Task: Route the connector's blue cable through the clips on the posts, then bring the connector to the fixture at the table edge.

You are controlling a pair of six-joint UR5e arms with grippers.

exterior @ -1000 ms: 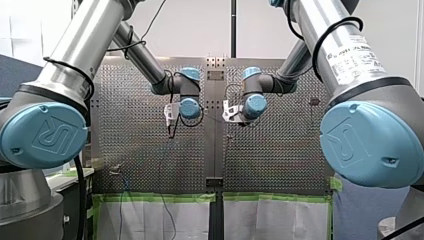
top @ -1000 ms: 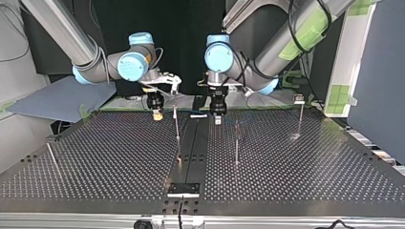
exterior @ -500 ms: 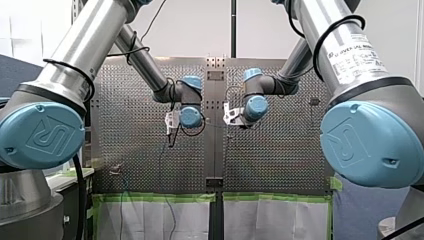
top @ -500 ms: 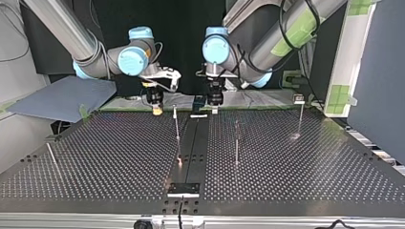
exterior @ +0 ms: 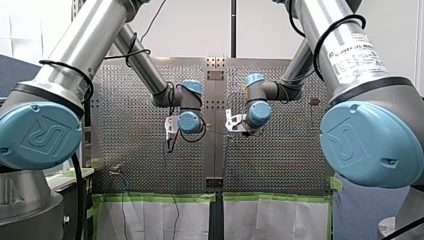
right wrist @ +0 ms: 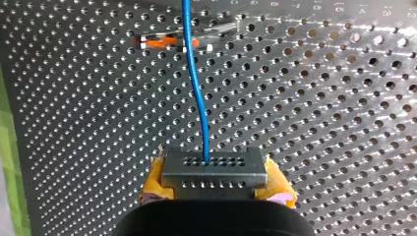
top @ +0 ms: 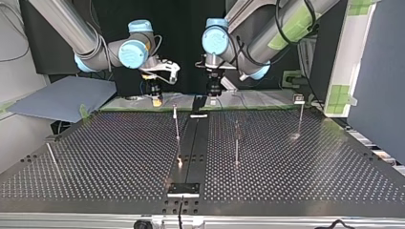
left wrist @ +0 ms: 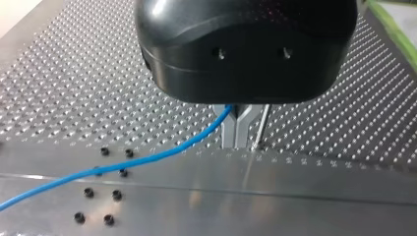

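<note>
Connector [right wrist: 214,167], a small grey metal block with rows of fine holes in its face, sits pinched between the yellow pads [right wrist: 156,178] of our right pincer [right wrist: 215,183]. The blue cable [right wrist: 196,98] leaves that face and runs straight ahead along the pincer's line of reach, crossing an orange and white clip [right wrist: 167,42] further out. We cannot tell whether the cable is seated in that clip. Our left pincer [left wrist: 236,132] has its metal fingers [left wrist: 229,132] pressed together on the same cable, and the free run trails off to one side over the counter [left wrist: 295,187]. In the top view both pincers hang above the counter's far edge, near each other. The nearest post [top: 176,125] stands in front of the gap between them, closer to our right pincer, which is at that view's left. A second post [top: 236,143] stands nearer the camera toward the view's right, and a third post [top: 300,117] is well apart at the right. We judge that the held span lies crosswise between the two pincers, so it must come toward the camera and down onto a post top. The fixture [top: 183,189] at the near edge is well apart from the connector, so we judge most of the task is still ahead.
</note>
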